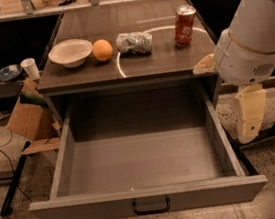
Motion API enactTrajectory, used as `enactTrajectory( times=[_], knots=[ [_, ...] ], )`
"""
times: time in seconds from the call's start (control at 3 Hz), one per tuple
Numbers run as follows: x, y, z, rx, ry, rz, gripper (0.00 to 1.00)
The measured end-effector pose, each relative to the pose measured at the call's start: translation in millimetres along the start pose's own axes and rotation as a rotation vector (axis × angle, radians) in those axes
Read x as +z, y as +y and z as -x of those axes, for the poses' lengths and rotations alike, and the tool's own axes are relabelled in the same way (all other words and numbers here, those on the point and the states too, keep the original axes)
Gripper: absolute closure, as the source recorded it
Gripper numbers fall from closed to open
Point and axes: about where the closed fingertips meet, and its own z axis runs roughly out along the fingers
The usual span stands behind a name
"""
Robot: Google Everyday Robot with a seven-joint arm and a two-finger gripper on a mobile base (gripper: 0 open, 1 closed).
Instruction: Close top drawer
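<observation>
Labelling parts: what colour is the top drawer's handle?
Black handle, camera view; tool hangs right of the top drawer.

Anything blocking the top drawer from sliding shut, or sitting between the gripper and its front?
Nothing visible. The top drawer is pulled out and its inside is bare, so the way into the cabinet looks free. The gripper hangs to the right of the drawer's right wall, with nothing between it and the black handle.

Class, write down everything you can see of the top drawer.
The top drawer is a wide, deep grey box, metal-looking, pulled far out below the tabletop. Its flat front carries a black bar handle at centre. Inside it is empty. Nothing touches it; the gripper hangs beside its right wall, apart.
</observation>
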Motion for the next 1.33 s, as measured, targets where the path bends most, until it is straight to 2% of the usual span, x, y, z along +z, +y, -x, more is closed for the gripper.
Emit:
enactTrajectory(
  times=[0.33,0.67,1.0,1.33],
  knots=[
    [21,11,-18,-0.131,-0.022,0.08,0.0],
    [29,29,-39,-0.325,-0.049,0.174,0.0],
    [30,22,-37,-0.35,-0.048,0.144,0.0],
    [30,22,-37,-0.35,-0.048,0.144,0.0]
  ],
)
